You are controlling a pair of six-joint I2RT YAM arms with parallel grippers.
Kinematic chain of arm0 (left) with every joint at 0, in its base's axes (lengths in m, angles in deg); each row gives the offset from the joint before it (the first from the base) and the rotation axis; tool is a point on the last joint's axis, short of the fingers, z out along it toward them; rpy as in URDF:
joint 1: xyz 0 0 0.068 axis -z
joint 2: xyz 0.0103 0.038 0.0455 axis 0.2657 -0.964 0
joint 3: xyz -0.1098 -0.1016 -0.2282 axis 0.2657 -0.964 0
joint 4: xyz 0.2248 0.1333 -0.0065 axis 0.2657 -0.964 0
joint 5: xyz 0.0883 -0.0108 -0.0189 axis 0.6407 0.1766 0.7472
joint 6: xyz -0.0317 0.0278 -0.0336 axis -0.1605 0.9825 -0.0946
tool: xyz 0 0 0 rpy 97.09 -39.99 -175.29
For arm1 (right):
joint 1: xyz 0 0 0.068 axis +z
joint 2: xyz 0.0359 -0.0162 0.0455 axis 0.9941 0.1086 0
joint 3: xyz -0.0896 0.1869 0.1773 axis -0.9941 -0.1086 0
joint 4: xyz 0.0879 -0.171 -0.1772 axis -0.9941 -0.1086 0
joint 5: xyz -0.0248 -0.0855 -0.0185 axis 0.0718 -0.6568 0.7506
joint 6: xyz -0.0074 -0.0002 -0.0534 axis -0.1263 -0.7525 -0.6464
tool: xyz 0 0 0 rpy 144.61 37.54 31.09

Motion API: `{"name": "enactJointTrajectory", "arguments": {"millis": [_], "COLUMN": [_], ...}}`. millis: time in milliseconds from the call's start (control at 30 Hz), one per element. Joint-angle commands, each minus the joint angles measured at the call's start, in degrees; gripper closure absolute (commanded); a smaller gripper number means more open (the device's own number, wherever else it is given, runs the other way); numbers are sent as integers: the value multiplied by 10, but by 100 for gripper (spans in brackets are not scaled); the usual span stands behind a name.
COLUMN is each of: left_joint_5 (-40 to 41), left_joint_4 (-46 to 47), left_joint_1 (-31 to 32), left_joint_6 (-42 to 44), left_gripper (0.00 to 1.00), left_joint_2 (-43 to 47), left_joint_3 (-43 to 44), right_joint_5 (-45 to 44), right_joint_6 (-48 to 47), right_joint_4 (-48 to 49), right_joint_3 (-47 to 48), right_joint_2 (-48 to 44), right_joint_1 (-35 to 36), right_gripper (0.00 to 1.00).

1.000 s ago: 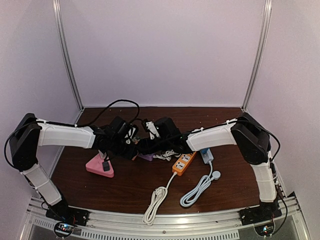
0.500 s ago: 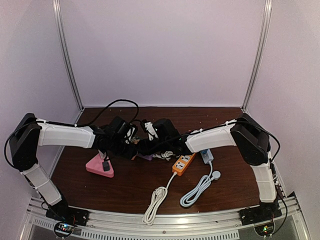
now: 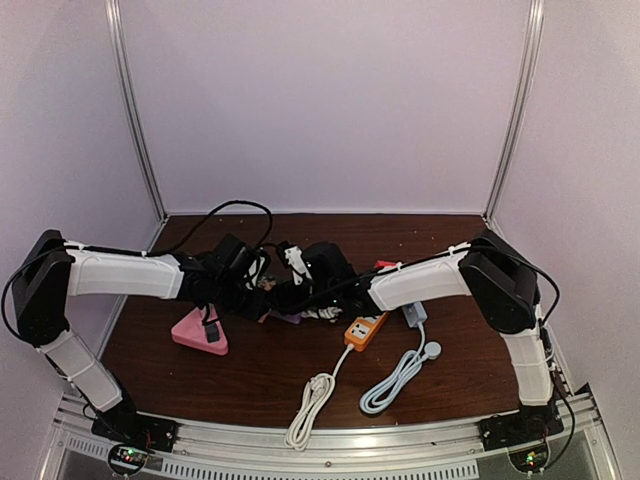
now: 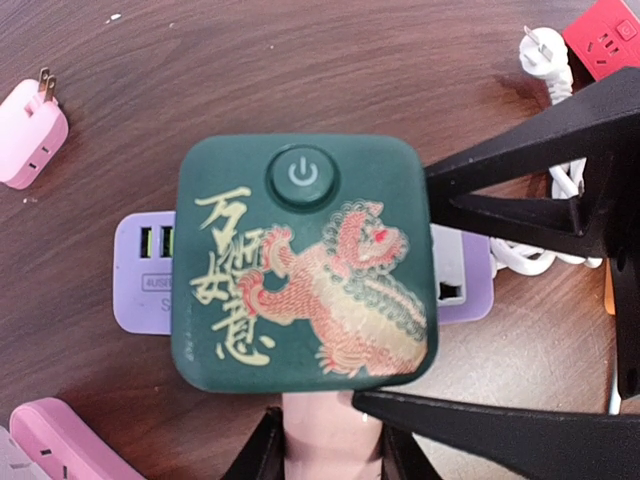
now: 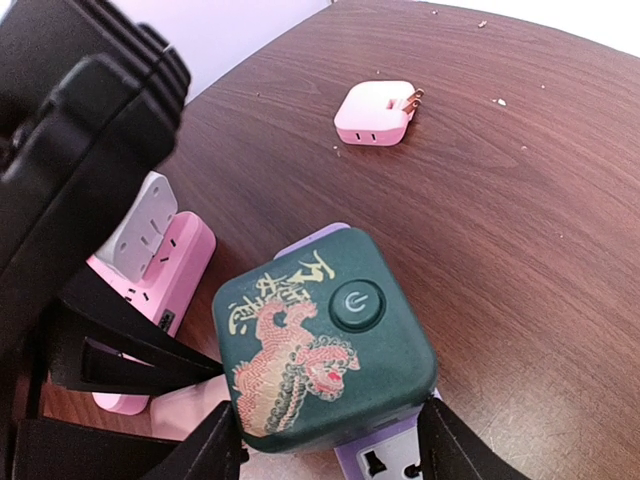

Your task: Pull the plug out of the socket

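A dark green cube socket (image 4: 300,270) with a red dragon and a power button shows in both wrist views (image 5: 320,340). A pink plug (image 4: 330,435) meets its side with no gap showing; it also shows in the right wrist view (image 5: 190,405). My left gripper (image 4: 327,445) is shut on the pink plug. My right gripper (image 5: 330,445) is part open around the green cube, one finger on each side. In the top view both grippers meet mid-table, left (image 3: 262,290) and right (image 3: 292,295); the cube is hidden there.
A purple power strip (image 4: 140,270) lies under the cube. A pink adapter (image 4: 30,135), a pink strip (image 5: 170,260) carrying a white adapter, and a red socket (image 4: 605,40) lie around. An orange strip (image 3: 367,328) and white cable coils (image 3: 312,395) lie nearer the front.
Both wrists have shifted slightly left together, still meeting at the cube. The grippers look the same.
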Motion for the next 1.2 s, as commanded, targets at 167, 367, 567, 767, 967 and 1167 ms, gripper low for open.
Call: {"name": "enactJointTrajectory", "arguments": {"millis": [167,367,567,767,967,1167], "left_joint_5": [-18,-17,-19,-19,-24,-31], "left_joint_4": [-49,-57,-61,-64,-66,-68], "left_joint_1": [5,5,6,6,6,6], "left_joint_6": [-12,-13,-16,-16,-10,-7], "left_gripper": [97,97,97,97,97,97], "left_joint_2": [31,41,49,61,68,69], "left_joint_3": [-14,-14,-19,-31,-44,-57], "right_joint_5": [-74,-90,-112,-130,-142,-151], "right_joint_6": [-14,-17,-18,-24,-28,-34], "right_joint_4": [-10,-7,1,0,-7,-8], "right_joint_3": [-18,-24,-32,-30,-23,-24], "right_joint_2": [23,21,17,19,25,26], "right_joint_1": [-10,-8,-7,-7,-7,-7], "right_gripper": [39,40,40,40,40,40]}}
